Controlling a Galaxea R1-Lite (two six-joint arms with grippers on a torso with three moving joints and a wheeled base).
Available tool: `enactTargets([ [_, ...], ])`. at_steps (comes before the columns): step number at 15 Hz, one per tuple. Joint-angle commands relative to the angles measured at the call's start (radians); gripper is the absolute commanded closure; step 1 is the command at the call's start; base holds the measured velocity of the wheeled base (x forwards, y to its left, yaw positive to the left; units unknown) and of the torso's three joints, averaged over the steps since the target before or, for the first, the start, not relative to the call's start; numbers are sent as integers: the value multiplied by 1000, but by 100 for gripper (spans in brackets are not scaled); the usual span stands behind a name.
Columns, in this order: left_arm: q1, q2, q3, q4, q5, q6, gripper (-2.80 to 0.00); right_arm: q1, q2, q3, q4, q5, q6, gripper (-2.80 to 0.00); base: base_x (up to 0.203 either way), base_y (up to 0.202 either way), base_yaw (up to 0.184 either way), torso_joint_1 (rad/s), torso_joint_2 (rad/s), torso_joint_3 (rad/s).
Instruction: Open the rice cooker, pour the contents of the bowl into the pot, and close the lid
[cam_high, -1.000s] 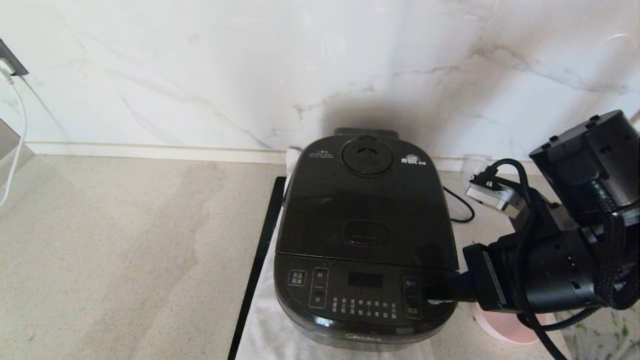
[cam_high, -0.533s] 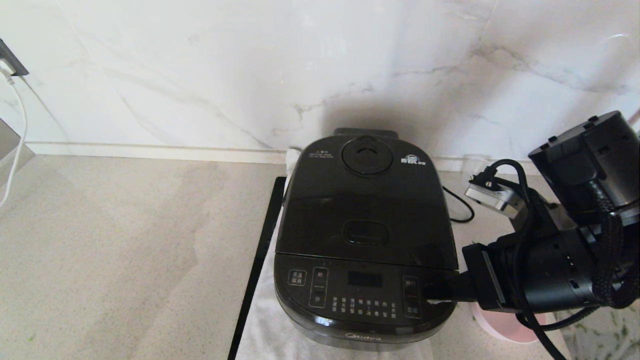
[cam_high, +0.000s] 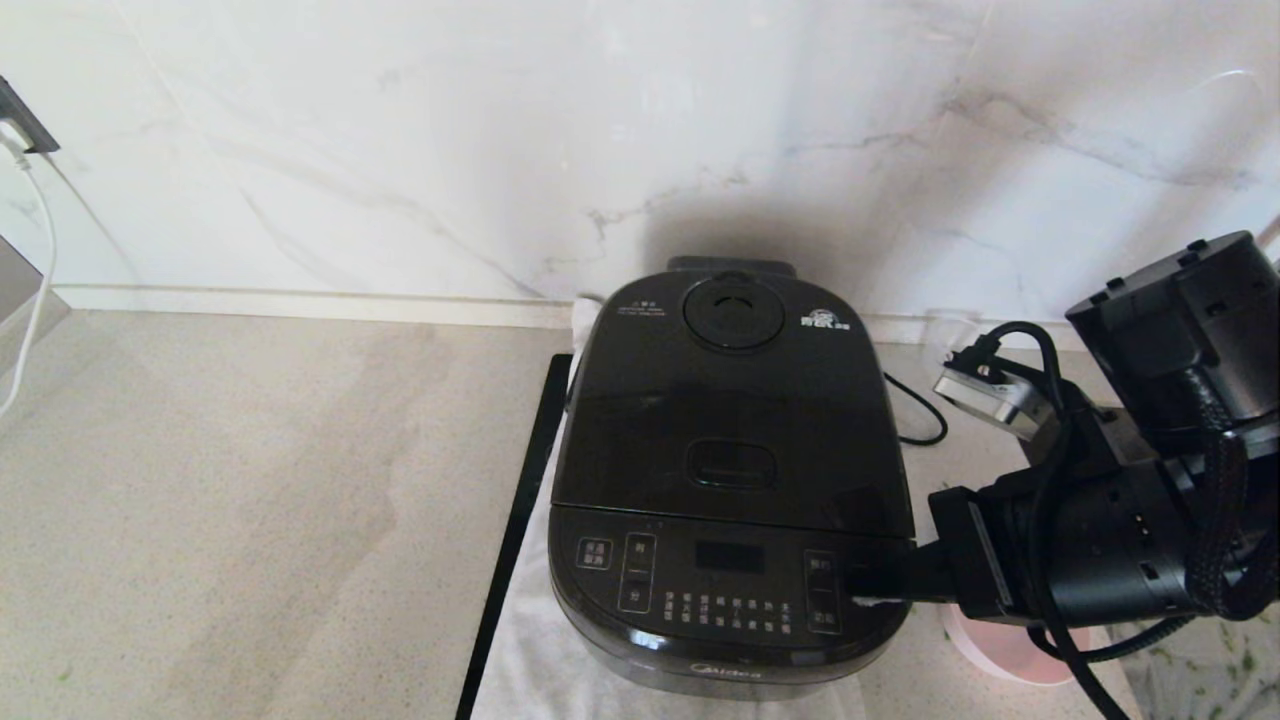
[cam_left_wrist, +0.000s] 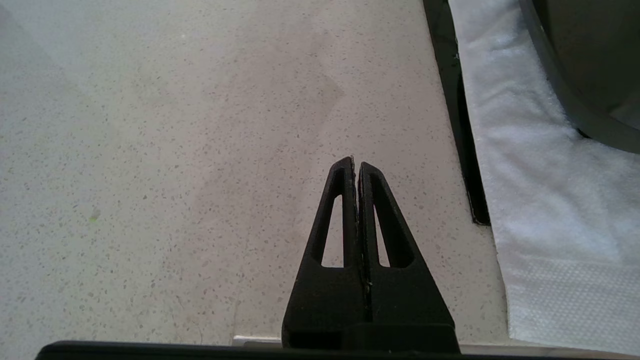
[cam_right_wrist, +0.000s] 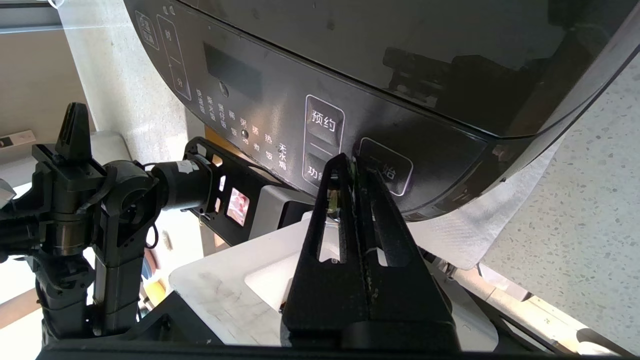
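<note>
Items you have in view, apart from the job:
- Worktop: pale speckled stone, running back to the wall.
- Wall: white marble with grey veining.
- White cloth: spread flat on your worktop.
- Black strip: lying along the cloth's left edge.
- White cable: hanging at the far left.
- Black cord: looped on the worktop near the wall.

Loads of bare counter left of the rice cooker. Right side cramped: right gripper closed against the front panel, bowl tucked under the arm, wall close behind.
</note>
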Motion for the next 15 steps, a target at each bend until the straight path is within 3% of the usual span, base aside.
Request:
enactTargets([
  [1,0,-1,0,0,0,1,0,-1,-2,3,4,0,4,0,0,0,0,0,0,0],
  [11,0,-1,0,0,0,0,0,-2,-37,-15,5,1,7,0,0,0,0,0,0,0],
  [15,0,-1,0,0,0,0,0,-27,-110,-87,20,0,8,0,0,0,0,0,0,0],
])
